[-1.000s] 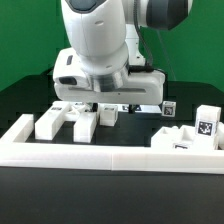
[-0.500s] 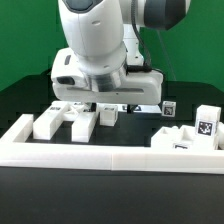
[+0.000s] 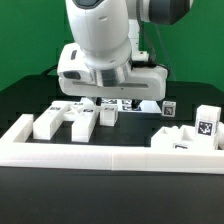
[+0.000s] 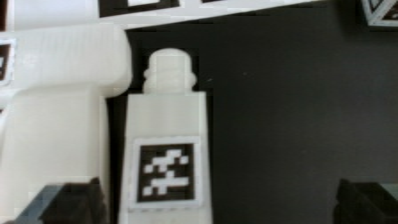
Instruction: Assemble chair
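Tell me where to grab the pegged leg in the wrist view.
Probably take the leg by its straight tagged body, from above, squeezing its long flat sides; skip the narrow rounded peg. The neighbouring block hugs one side, leaving little clearance.

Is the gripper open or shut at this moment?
Open. In the wrist view the gripper has its fingertips far apart; the tagged leg lying between them is not clamped.

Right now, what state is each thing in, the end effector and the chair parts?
End effector: open, holding nothing.
Pegged leg: lying flat, tag up, not gripped.
Wider white part: lying flat beside the pegged leg.
Tagged block: resting at the exterior view's right, untouched.
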{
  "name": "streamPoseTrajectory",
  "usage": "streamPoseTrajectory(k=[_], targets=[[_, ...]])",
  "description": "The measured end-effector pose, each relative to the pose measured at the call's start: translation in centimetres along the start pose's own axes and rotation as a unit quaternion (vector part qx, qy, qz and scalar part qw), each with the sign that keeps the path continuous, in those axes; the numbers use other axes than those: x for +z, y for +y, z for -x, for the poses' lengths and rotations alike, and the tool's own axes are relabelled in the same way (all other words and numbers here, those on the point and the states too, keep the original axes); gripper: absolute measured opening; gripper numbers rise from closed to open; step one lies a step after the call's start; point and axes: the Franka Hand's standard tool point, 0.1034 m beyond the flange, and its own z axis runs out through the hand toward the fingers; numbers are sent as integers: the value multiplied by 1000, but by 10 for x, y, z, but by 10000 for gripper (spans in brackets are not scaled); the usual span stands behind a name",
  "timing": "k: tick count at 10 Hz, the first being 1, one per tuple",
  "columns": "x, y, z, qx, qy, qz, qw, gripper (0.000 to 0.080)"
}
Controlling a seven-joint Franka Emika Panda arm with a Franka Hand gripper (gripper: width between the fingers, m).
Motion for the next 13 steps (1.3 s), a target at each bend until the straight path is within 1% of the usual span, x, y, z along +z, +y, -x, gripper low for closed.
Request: streamPoseTrajectory(k=[3, 4, 8, 12, 13], targets=[[2, 1, -2, 2, 2, 0, 1000, 649], [6, 4, -6, 3, 4, 1, 1000, 649], [6, 1, -6, 11, 5, 3, 1000, 649], [10, -11, -7, 16, 4, 5, 1000, 649], [12, -18, -7, 18, 3, 5, 1000, 649]])
